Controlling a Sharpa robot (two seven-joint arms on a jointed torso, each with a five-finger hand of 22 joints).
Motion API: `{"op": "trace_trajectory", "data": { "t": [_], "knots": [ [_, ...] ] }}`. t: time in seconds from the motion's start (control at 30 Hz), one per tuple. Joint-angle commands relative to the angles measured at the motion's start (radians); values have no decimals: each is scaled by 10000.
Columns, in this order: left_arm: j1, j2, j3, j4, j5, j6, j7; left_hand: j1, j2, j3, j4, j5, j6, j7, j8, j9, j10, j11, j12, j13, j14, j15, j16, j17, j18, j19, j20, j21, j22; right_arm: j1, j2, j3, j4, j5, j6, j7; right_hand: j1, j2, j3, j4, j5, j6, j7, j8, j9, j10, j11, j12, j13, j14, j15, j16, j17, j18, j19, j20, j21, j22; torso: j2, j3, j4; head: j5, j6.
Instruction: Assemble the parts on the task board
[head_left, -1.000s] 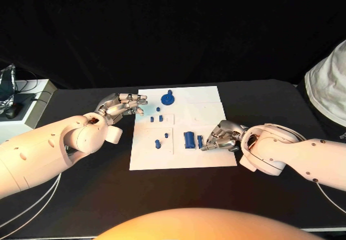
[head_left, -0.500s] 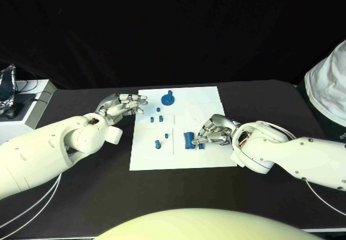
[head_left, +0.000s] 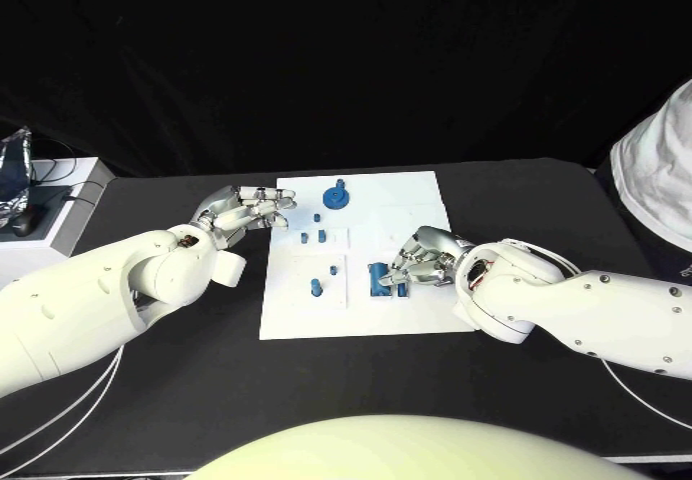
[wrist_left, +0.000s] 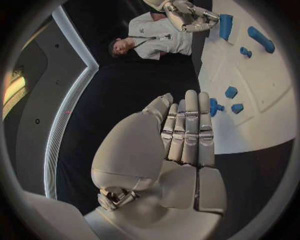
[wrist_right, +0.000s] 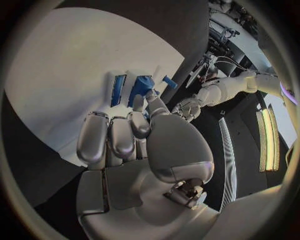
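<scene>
Reaching over the task board (head_left: 418, 190) in the middle of the counter (head_left: 548, 200), the right hand (head_left: 420, 262) has its fingers curled at two blue blocks (head_left: 385, 279); whether it grips one, I cannot tell. Next it likely needs a firm pinch and lift. The left hand (head_left: 242, 212) hovers empty, fingers straight, beside the board's edge. No writing is legible.

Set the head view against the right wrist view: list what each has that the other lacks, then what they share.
Head view alone: the whole task board with the round blue part at its far end, and small blue pegs.

Right wrist view alone: the right hand's palm side, with its fingers reaching toward the blue blocks.

Both: right hand, left hand, board, and the blue blocks beside the right hand.
</scene>
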Motion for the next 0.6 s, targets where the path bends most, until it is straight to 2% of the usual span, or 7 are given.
{"op": "trace_trajectory", "data": {
  "t": [0.03, 0.2, 0.37, 0.43, 0.47, 0.6],
  "knots": [
    [-9, 13, 8, 18, 50, 41, 110, -95, 30, 8, 1, 2, -26, -20, 31, 11, -38, -27, 13, -13, -27, 41, 9, -8, -4, -51, -22, 20, 13, -28, 44, -11, -1, -328, 410, -197, 109, 17, 9, -76, -79, -7, -65, 64, -13, 62, -20, 17, 357, -13, -63, 33, 18, -173, 525, -29, 39, 1586, -1, 0, 3, 2, -11],
    [-9, 1, 8, 15, 51, 34, 106, -99, 39, 22, -28, 0, -11, -22, 32, 11, -34, -31, 20, -13, -24, 38, 11, -7, 3, -29, -20, -21, 17, -61, 65, -17, 13, -439, 411, -249, 134, 7, 22, -95, -77, -1, -69, 63, -20, 64, -23, 18, 359, -10, -64, 40, 29, -174, 525, -29, 46, 1588, 3, 6, 8, 12, -17],
    [-9, -1, 8, 18, 51, 33, 103, -99, 39, 22, -28, 0, -11, -22, 32, 11, -34, -31, 20, -13, -24, 38, 11, -7, 3, -29, -20, -21, 17, -74, 156, -19, -89, -901, 174, -548, 258, 83, 105, -183, -60, 6, -81, 52, -44, 78, -32, 40, 370, -10, -72, 48, 45, -177, 531, -33, 75, 1595, 6, -1, -1, 11, -17],
    [-9, 0, 8, 18, 52, 34, 103, -99, 39, 22, -28, 0, -11, -22, 32, 11, -34, -31, 20, -13, -24, 38, 11, -7, 3, -29, -20, -21, 17, -75, 197, -20, -139, -1033, 77, -630, 280, 116, 150, -205, -193, 14, -86, 46, -58, 83, -36, 46, 374, -11, -74, 45, 46, -177, 532, -36, 74, 1594, 7, 2, 0, 10, -13],
    [-9, 1, 8, 18, 52, 34, 103, -99, 39, 22, -28, 0, -11, -22, 32, 11, -34, -31, 20, -13, -24, 38, 11, -7, 3, -29, -20, -21, 17, -76, 229, -20, -176, -1117, 7, -681, 297, 121, 276, -196, -473, 18, -86, 36, -73, 85, -38, 43, 374, -10, -78, 50, 56, -178, 532, -41, 74, 1594, 5, 6, 5, 7, -13],
    [-9, 1, 8, 17, 52, 35, 101, -99, 39, 22, -28, 0, -11, -22, 32, 11, -34, -31, 20, -13, -24, 38, 11, -7, 3, -29, -20, -21, 17, -81, 323, -20, -296, -1309, -198, -806, 219, 108, 589, -139, -391, 30, -97, 31, -101, 104, -45, 60, 387, -4, -81, 58, 78, -182, 539, -45, 99, 1600, 4, 11, 14, 9, -15]
  ]
}}
